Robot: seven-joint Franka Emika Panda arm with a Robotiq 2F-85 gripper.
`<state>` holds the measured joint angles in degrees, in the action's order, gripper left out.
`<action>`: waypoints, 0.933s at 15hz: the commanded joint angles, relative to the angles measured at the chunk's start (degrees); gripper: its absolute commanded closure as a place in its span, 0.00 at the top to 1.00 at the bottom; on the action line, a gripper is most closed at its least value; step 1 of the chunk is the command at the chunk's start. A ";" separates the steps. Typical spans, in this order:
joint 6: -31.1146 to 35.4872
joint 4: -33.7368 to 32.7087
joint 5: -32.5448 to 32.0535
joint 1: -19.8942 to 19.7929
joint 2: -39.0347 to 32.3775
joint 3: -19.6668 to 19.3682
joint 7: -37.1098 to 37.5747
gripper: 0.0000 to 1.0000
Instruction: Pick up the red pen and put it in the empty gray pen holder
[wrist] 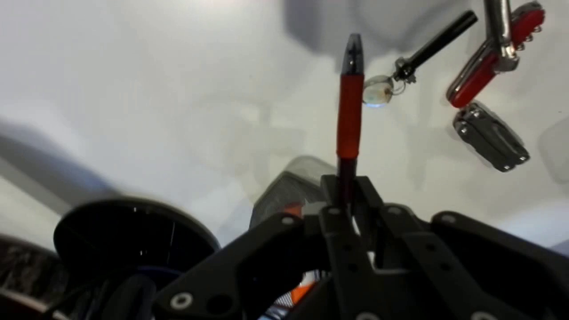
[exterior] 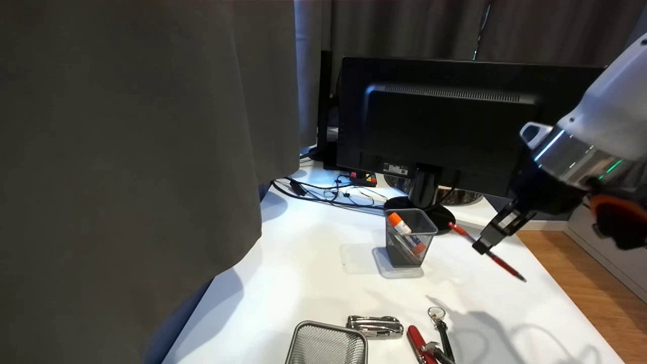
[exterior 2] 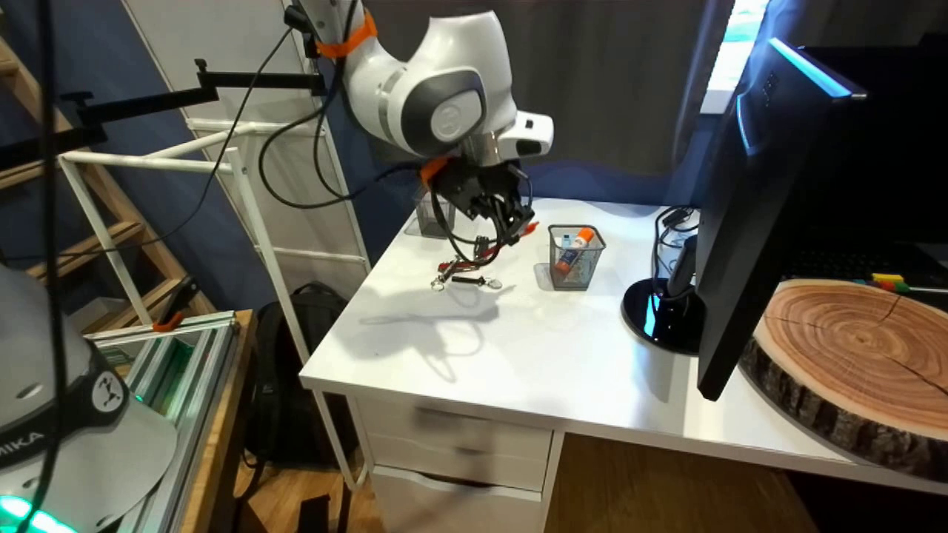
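The red pen (exterior: 503, 264) is held in my gripper (exterior: 483, 244), tilted in the air above the white desk. In the wrist view the gripper's fingers (wrist: 346, 189) are closed around the pen (wrist: 350, 115), with its dark tip pointing away from the gripper. In an exterior view only a red end of the pen (exterior 2: 530, 229) shows beside the gripper (exterior 2: 512, 231). The gray pen holder (exterior: 327, 346) stands at the near edge of an exterior view, partly cut off, with nothing showing inside. It also stands behind the arm (exterior 2: 432, 219), partly hidden. It is out of the wrist view.
A darker mesh box (exterior: 404, 259) with glue sticks stands near the monitor (exterior: 450, 121); it also shows below the gripper in the wrist view (wrist: 284, 195). A silver multi-tool (exterior: 375, 326), a red pocket knife (exterior: 417, 339) and a black key fob (exterior: 443, 333) lie near the gray holder.
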<state>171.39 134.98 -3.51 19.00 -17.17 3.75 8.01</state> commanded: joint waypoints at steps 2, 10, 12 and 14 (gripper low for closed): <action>-0.05 2.67 -0.75 0.04 5.16 0.37 -1.15 0.12; 11.22 -6.99 -0.93 -0.57 -0.81 12.43 -9.35 0.03; 14.21 -11.72 -0.76 -3.57 -5.61 18.41 -12.83 0.03; 18.18 -15.42 -2.25 -9.43 -11.57 26.36 -16.56 0.03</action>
<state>184.24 126.17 -4.05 16.92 -19.45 20.99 -2.94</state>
